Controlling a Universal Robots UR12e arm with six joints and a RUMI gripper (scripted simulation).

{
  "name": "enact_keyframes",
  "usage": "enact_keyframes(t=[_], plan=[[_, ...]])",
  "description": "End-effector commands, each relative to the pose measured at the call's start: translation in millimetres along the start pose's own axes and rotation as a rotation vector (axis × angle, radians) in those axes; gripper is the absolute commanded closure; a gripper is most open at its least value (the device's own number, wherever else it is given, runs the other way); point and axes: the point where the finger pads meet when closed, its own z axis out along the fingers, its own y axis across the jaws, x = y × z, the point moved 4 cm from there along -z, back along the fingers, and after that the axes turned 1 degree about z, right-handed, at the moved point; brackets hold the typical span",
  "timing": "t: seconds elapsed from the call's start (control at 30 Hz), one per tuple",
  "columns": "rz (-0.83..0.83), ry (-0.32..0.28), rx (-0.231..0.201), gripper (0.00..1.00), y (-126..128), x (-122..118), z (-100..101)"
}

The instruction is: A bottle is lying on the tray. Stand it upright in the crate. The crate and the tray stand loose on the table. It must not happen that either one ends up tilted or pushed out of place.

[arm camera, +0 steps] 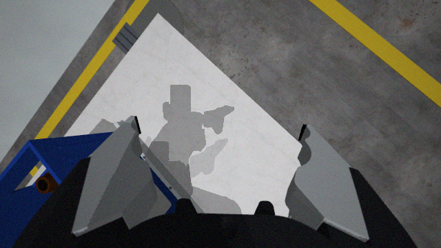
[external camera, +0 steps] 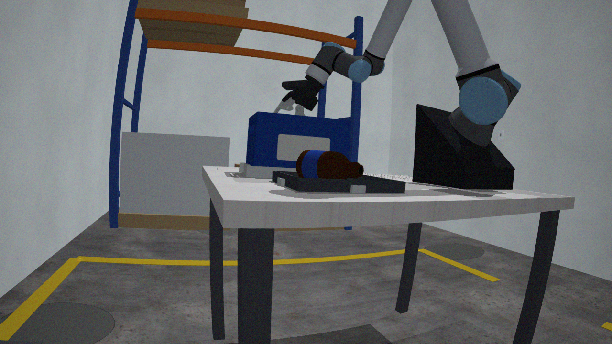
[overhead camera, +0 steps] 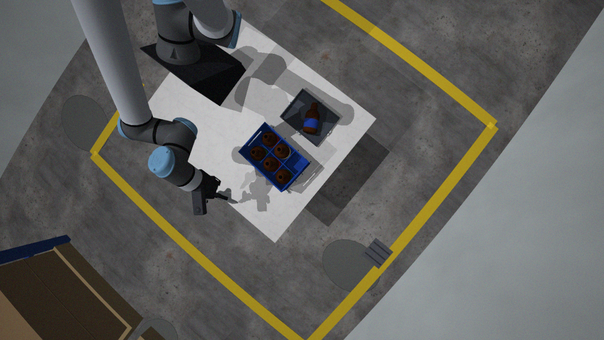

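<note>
A brown bottle with a blue label (overhead camera: 311,122) (external camera: 313,164) lies on its side on the dark tray (overhead camera: 292,113) (external camera: 316,185), its neck toward the right in the exterior view. The blue crate (overhead camera: 301,164) (external camera: 261,143) (arm camera: 77,146) stands beside the tray. Several brown bottles stand upright in it; the compartment at its right corner in the top view is empty. My gripper (overhead camera: 230,197) (external camera: 288,110) (arm camera: 220,121) is open and empty, in the air beyond the crate's side away from the tray. In the wrist view its left finger hides part of the crate.
The white table (overhead camera: 274,224) (external camera: 363,209) (arm camera: 155,62) carries the crate and tray; its edge runs below my gripper. The black robot base (overhead camera: 211,80) (external camera: 449,158) stands at one side. A rack with blue posts (external camera: 357,98) stands behind the table.
</note>
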Motion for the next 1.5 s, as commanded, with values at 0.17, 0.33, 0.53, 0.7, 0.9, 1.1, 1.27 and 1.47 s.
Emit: enact_keyframes(t=[0.17,0.33,0.53,0.7,0.9,1.1,1.27,1.47], plan=[[0.0,0.001,0.0,0.0,-0.1,0.9,-0.6],[0.0,0.001,0.0,0.0,-0.1,0.9,-0.6],[0.0,0.001,0.0,0.0,-0.1,0.9,-0.6],[-0.004,0.001,-0.002,0.0,-2.0,0.9,-1.3],[-0.027,-0.002,-0.016,0.0,-11.5,1.5,-4.7],[-0.057,-0.008,-0.035,0.0,-25.0,-0.2,-9.6],[-0.117,-0.022,-0.075,0.0,-52.5,-5.9,-19.6],[-0.226,-0.045,-0.144,0.0,-102.7,-21.2,-39.2]])
